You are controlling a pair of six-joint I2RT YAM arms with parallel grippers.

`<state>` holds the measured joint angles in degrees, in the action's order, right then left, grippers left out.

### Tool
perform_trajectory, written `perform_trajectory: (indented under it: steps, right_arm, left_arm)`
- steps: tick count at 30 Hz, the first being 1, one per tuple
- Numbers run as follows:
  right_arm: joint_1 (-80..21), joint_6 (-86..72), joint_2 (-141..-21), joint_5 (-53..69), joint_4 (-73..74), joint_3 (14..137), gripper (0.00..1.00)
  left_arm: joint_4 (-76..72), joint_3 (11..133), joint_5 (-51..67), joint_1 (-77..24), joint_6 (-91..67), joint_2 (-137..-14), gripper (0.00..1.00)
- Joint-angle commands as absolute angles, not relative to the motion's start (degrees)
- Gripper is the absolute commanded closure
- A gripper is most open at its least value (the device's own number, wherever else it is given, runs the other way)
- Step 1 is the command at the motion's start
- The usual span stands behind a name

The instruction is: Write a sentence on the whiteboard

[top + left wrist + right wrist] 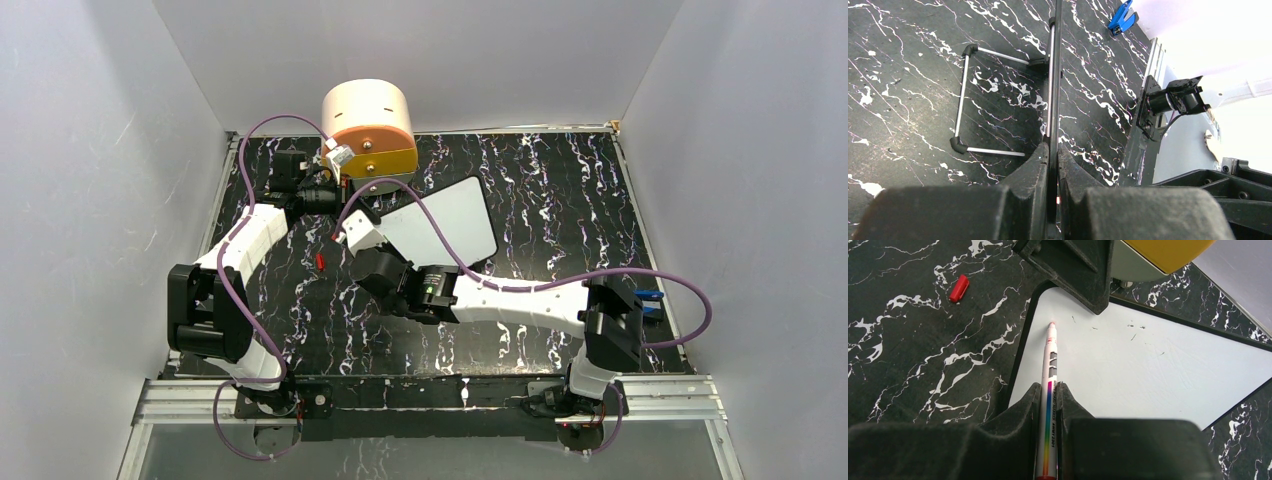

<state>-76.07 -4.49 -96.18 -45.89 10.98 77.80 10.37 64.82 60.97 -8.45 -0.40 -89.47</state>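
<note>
Both jaws gripping: marker (1050, 365), whiteboard (1158, 370).

Whiteboard (462, 215): flat white rectangle with rounded corners and a thin black rim. It sits in the bench's far half, near the centre, skewed against the bench edges. In the right wrist view its face (1158, 370) is white, with a few small dark specks near one rounded corner. From the left wrist it shows edge-on as a thin dark line (1057, 50). A silver wire frame (964, 95) with black corner caps juts from one side. The rim is pinched in the left gripper (1052, 152).
</note>
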Motion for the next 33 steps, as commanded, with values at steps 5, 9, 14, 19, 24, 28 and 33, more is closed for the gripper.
perform_trajectory:
  steps: [5,9,14,19,24,28,33]
  right_arm:
    - [-75.7,-8.1,-97.3,-45.2,14.6,81.9,1.0]
    - [-75.6,-9.4,-98.3,-44.5,17.5,83.0,1.0]
    - [-75.6,-11.1,-98.9,-43.4,19.8,83.5,1.0]
    - [-75.6,-12.2,-99.4,-42.1,22.4,84.0,1.0]
    - [-75.7,-13.2,-99.4,-40.9,23.9,84.0,1.0]
    - [-75.6,-13.9,-100.0,-40.5,25.7,84.8,1.0]
    - [-75.6,-14.5,-100.1,-40.0,27.1,85.3,1.0]
  left_arm:
    - [12.5,63.8,58.3,-8.9,0.4,-89.6,1.0]
    - [12.5,63.7,58.2,-8.9,0.4,-89.6,1.0]
    - [12.5,63.9,58.2,-8.9,0.4,-89.6,1.0]
    - [12.5,63.9,58.3,-8.9,0.4,-89.7,1.0]
    - [12.5,64.0,58.2,-8.9,0.4,-90.0,1.0]
    - [12.5,63.9,58.1,-8.9,0.4,-89.9,1.0]
    - [12.5,63.9,58.1,-8.9,0.4,-90.0,1.0]
